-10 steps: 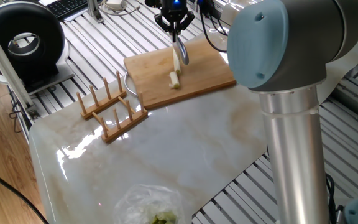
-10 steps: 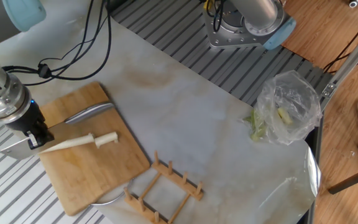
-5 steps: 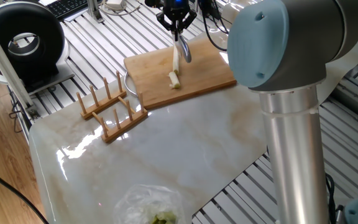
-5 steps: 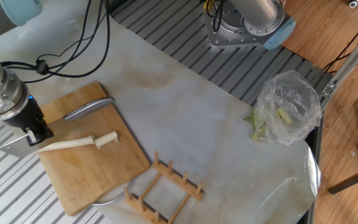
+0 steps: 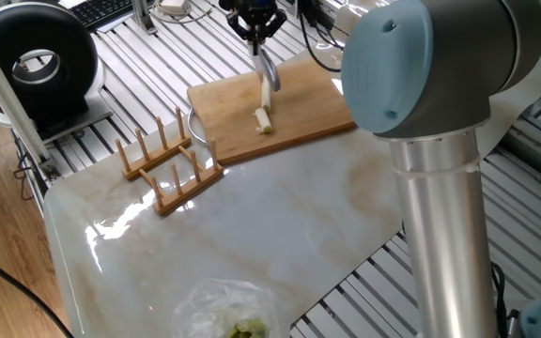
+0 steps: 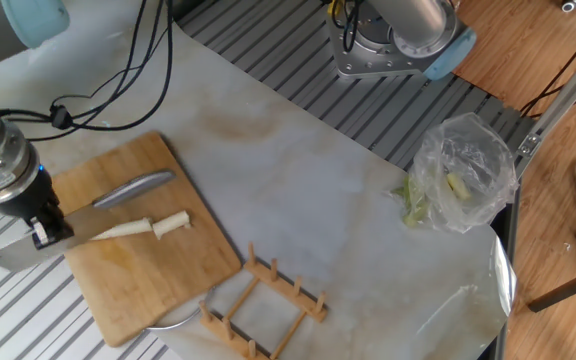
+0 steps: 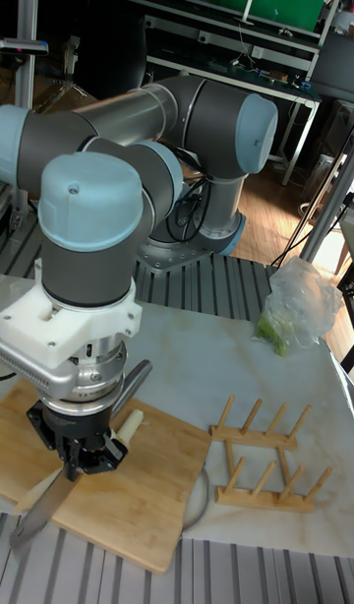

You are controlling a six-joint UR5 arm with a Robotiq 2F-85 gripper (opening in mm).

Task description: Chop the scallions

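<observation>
Marble-patterned table [image 6: 368, 220] holds scallions [image 6: 143, 227]; end effector [image 6: 38, 232] clamps cleaver [image 6: 88, 205].

A robotics lab — the table [image 5: 111, 56] is ribbed aluminium framing with a marble-patterned sheet [image 6: 348, 190] laid on it, cables [image 6: 118, 60] trail past its far edge, and equipment racks [image 7: 246, 33] and a keyboard [image 5: 101, 9] stand behind.
</observation>
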